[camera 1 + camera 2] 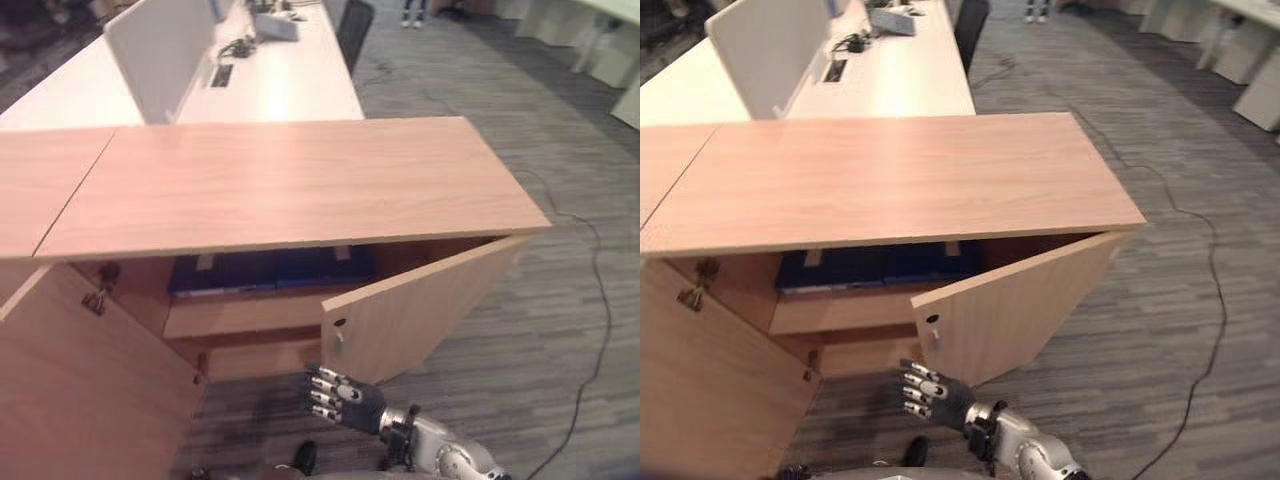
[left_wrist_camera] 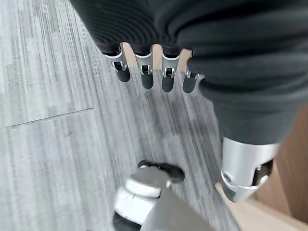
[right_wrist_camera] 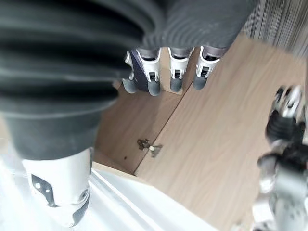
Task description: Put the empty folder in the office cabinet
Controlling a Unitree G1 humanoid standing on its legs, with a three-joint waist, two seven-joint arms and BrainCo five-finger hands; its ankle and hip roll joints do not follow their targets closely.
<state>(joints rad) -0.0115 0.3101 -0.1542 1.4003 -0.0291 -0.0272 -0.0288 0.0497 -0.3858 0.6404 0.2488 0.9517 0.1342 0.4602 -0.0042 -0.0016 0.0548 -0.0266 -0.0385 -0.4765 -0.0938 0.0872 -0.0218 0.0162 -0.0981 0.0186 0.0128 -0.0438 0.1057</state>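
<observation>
A low wooden cabinet point(image 1: 280, 185) with a broad, bare top is shown at the centre of the head views, both doors swung open. Two dark blue folders are seen lying flat on the upper shelf point(image 1: 240, 312) inside. The right door point(image 1: 420, 310) stands ajar at 4 o'clock from the folders, and the left door point(image 1: 90, 390) at 8 o'clock. The right hand point(image 1: 343, 398) is held just below the right door's free edge, at 6 o'clock, its fingers loosely extended and grasping nothing. In the left wrist view the left hand point(image 2: 154, 72) is seen above the grey striped carpet point(image 1: 560, 330), fingers relaxed and empty. At 12 o'clock, behind the cabinet, a long white desk point(image 1: 290, 85) with a white divider panel point(image 1: 160, 50) is visible.
</observation>
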